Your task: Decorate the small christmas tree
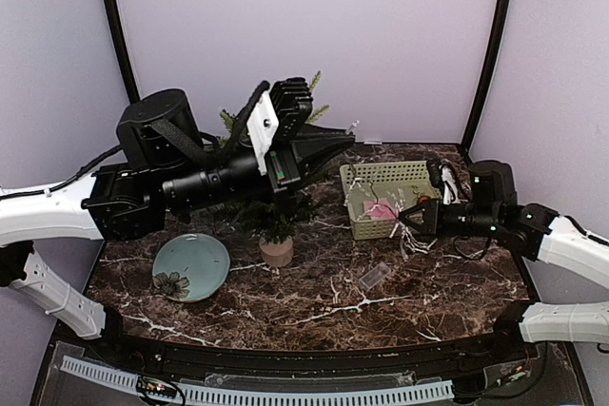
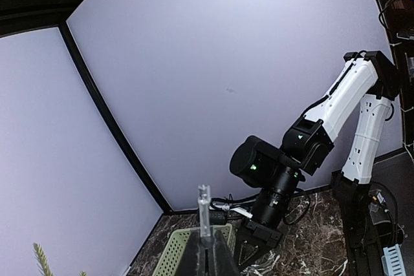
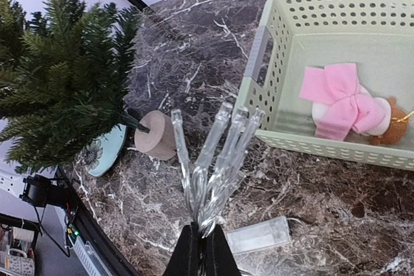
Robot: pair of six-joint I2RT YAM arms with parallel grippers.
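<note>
Small christmas tree [image 1: 276, 219]: from the top camera, the left arm [image 1: 200, 183] covers most of the crown; only tip sprigs and low branches show. Right wrist view cuts it at the left edge. Left jaws are cut off by their own view's lower edge, closed on a clear tube [image 2: 204, 214] with its base hidden between them. Right jaws are likewise cut off, pinching a bunch of clear light bulbs [image 3: 217, 166]. Blue plate [image 3: 103, 150] is partly behind the branches. Brown item [image 3: 388, 128] tucked under the pink bow [image 3: 343, 101] looks like a teddy bear ornament. Green basket [image 3: 272, 50] runs off the right edge.
</note>
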